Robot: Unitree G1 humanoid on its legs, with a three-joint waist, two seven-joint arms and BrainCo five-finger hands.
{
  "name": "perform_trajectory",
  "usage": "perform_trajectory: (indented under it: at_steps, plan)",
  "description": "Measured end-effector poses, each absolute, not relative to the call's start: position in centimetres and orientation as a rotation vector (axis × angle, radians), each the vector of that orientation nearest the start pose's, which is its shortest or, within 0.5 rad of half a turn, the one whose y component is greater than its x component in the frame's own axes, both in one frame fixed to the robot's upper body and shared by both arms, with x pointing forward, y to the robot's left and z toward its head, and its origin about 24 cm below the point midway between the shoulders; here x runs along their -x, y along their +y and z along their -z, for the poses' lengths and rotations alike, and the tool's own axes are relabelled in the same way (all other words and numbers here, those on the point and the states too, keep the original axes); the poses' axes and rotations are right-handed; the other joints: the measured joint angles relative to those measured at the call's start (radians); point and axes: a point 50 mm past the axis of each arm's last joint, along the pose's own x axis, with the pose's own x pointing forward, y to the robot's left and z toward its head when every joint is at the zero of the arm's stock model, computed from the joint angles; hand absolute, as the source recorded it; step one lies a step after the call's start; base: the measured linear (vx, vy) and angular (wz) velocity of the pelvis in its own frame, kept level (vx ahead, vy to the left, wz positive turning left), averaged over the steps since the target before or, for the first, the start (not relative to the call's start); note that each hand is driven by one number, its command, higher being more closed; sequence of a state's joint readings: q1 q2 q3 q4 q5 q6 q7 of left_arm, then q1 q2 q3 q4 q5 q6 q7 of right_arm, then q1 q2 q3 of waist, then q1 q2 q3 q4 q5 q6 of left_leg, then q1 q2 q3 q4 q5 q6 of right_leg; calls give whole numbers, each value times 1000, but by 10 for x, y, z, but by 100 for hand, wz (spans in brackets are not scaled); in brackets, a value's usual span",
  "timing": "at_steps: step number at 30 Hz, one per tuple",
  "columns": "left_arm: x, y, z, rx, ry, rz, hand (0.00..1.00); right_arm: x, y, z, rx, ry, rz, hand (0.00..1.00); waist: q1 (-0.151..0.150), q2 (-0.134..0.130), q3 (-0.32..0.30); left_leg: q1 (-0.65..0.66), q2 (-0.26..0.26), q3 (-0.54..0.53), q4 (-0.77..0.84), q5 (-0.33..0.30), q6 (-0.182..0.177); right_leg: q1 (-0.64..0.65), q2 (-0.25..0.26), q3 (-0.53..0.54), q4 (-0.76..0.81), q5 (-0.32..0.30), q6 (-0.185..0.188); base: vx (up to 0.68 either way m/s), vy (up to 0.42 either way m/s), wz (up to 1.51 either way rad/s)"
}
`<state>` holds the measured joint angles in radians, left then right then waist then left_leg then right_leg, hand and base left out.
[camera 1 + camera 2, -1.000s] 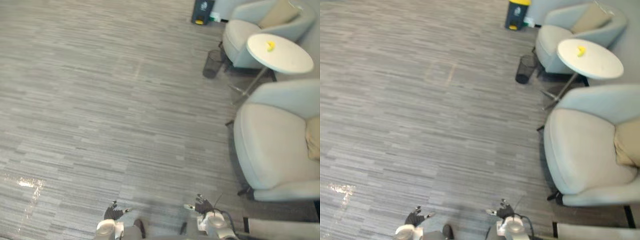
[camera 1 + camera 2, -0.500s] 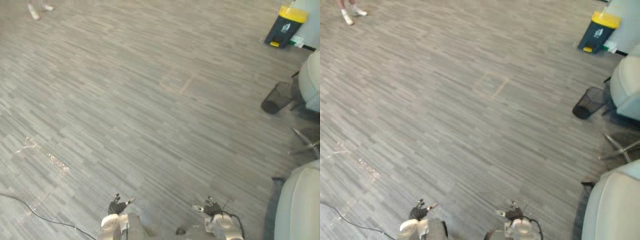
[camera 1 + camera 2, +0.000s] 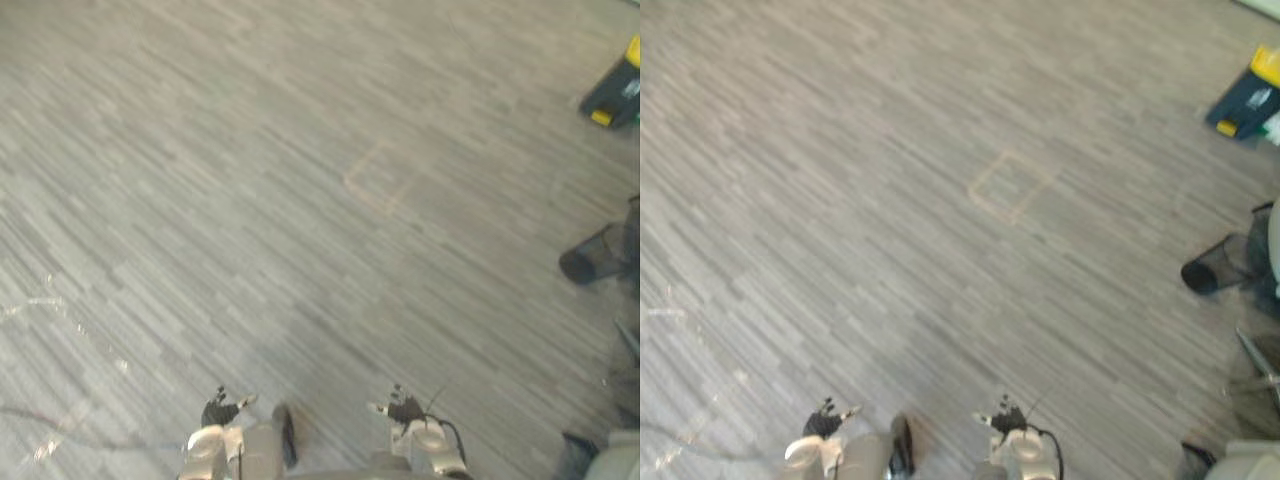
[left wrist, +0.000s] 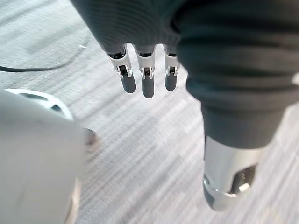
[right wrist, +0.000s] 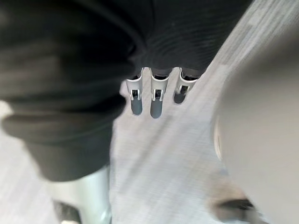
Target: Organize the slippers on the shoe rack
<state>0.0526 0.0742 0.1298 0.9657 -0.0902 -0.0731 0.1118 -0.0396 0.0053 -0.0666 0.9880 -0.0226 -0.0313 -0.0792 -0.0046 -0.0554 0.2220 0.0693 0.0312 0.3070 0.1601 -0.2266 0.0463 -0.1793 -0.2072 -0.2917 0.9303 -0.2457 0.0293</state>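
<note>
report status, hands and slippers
Left robot hand open, empty. Right robot hand open, empty. Grey floor ahead; wire basket and yellow-lidded bin far right.

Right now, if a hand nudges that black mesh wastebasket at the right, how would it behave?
Probably light for its size: the black mesh wastebasket looks see-through and thin-walled. It would likely slide or tip on the hard floor rather than resist. The mesh may dent if squeezed hard.
</note>
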Motion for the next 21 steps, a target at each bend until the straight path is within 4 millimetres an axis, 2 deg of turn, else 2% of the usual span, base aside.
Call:
perform_trajectory:
  at_steps: [1,2,3,4,5,6,7,8,9,10,11,12,13,14,15,17,19,20,21]
  plan:
    - [-130,198,146,31,928,-309,0,-162,-163,139,36,897,117,0,-8,17,5,43,27,0,-12,-15,-20,-58,24,-44,-97,-37,-17,425,-111,2]
    - [-131,195,146,35,928,-301,0,-164,-166,137,41,880,121,0,-13,26,5,64,46,-3,-22,-21,-31,-99,42,-72,-205,-36,-17,538,-167,15]
    - [-135,192,145,28,921,-283,0,-167,-169,136,47,869,125,0,-19,30,5,90,66,-10,-43,-30,-46,-139,62,-97,-413,14,-15,479,-170,32]
    - [-138,190,145,17,918,-264,0,-167,-171,136,47,870,132,0,-24,27,7,114,77,-14,-61,-41,-66,-157,69,-101,-578,89,-7,509,-218,42]
    - [-139,189,145,13,917,-256,0,-165,-172,136,52,878,134,0,-30,12,8,161,76,-18,-80,-57,-92,-164,66,-80,-738,188,10,429,-202,33]
    - [-136,189,146,13,925,-256,0,-164,-174,137,57,884,135,0,-34,11,9,184,78,-22,-87,-69,-111,-167,66,-61,-747,257,16,560,-255,23]
    - [-131,186,149,19,951,-252,0,-163,-177,138,69,894,137,0,-42,18,2,223,93,-41,-85,-75,-119,-168,85,-29,-687,331,-25,717,-318,-2]
    - [-131,179,150,33,957,-239,0,-166,-181,136,79,884,143,0,-39,53,0,222,127,-47,-42,-65,-120,-181,109,-26,-616,257,-48,731,-332,-18]
    - [-131,174,151,37,960,-229,0,-167,-185,135,75,876,157,0,-41,75,-1,200,154,-63,51,-59,-129,-182,122,-28,-569,212,-68,611,-297,-25]
    - [-131,172,151,39,960,-226,0,-167,-187,134,74,875,167,0,-43,84,-1,176,170,-78,122,-55,-137,-171,128,-33,-554,189,-72,474,-254,-18]
    - [-132,169,150,65,953,-239,0,-165,-192,134,74,880,184,0,-48,110,8,96,222,-133,396,23,-179,-102,156,-43,-546,138,-93,611,-276,-9]
    - [-133,168,149,89,943,-259,0,-163,-194,135,79,887,190,0,-47,125,13,24,263,-161,604,99,-196,-35,182,-43,-574,119,-103,621,-225,-13]
    - [-134,168,149,94,936,-264,0,-162,-194,135,80,890,191,0,-44,129,14,-13,284,-160,706,100,-198,1,199,-33,-589,107,-111,631,-132,-33]
    - [-136,172,146,107,917,-286,0,-160,-191,137,78,901,183,0,-37,128,15,-86,316,-143,882,68,-191,85,227,-6,-629,79,-122,711,-73,-55]
    - [-138,176,145,102,902,-296,0,-157,-186,139,65,908,180,0,-25,116,16,-146,318,-116,944,35,-182,159,236,24,-674,62,-120,695,-72,-61]
    - [-141,180,142,98,880,-302,0,-152,-181,142,52,928,173,0,-8,95,9,-233,299,-69,898,-18,-156,245,236,77,-735,60,-111,557,-11,-79]
    - [-143,180,140,97,867,-303,0,-153,-180,142,50,935,169,0,11,95,9,-303,255,-60,731,-53,-144,313,224,133,-779,58,-101,610,111,-92]
    - [-145,182,139,92,854,-304,0,-153,-178,143,46,937,167,0,12,84,15,-336,199,-81,562,-52,-140,351,196,162,-803,47,-83,538,219,-78]
    - [-147,185,137,87,844,-306,0,-152,-177,143,41,939,167,0,13,74,20,-355,138,-122,369,-15,-138,385,163,183,-821,31,-55,515,245,-73]
